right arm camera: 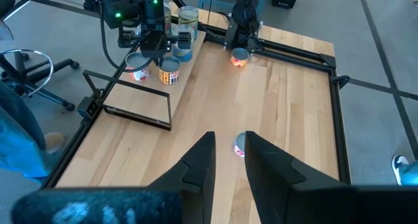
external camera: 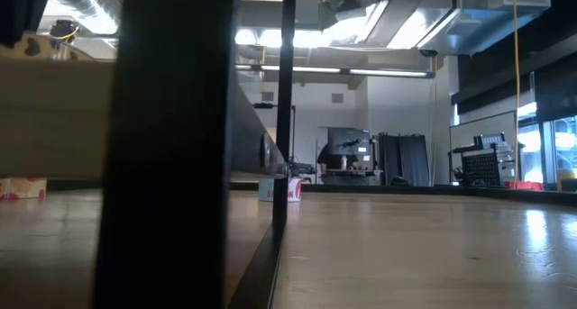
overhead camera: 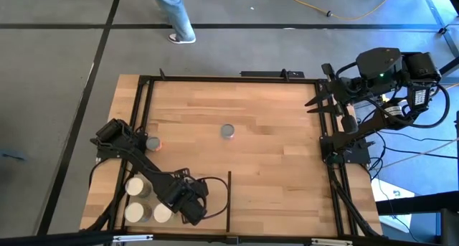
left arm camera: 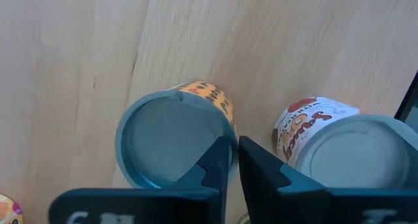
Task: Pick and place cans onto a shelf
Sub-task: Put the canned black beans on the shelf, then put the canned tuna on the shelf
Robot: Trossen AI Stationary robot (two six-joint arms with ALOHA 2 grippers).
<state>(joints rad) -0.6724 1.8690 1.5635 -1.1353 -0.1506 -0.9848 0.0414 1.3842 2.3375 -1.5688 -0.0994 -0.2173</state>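
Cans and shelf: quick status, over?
Left gripper above the cans on the shelf, holding nothing. Right gripper open, parked at table's right edge. Two cans loose: one mid-table, one by left arm's base. Nothing blocking.

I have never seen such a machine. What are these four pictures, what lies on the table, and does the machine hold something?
This is a robot with two dark arms at a wooden table. One picture looks down from above, one looks level across the tabletop, and two come from cameras on the arms' wrists. The left gripper hangs over the shelf, a corner marked off by a thin black divider, where several cans stand. Its wrist picture shows its fingers above two cans, gripping neither. One can stands alone mid-table, another near the left arm's base. The right gripper waits open at the table's right edge, holding nothing.
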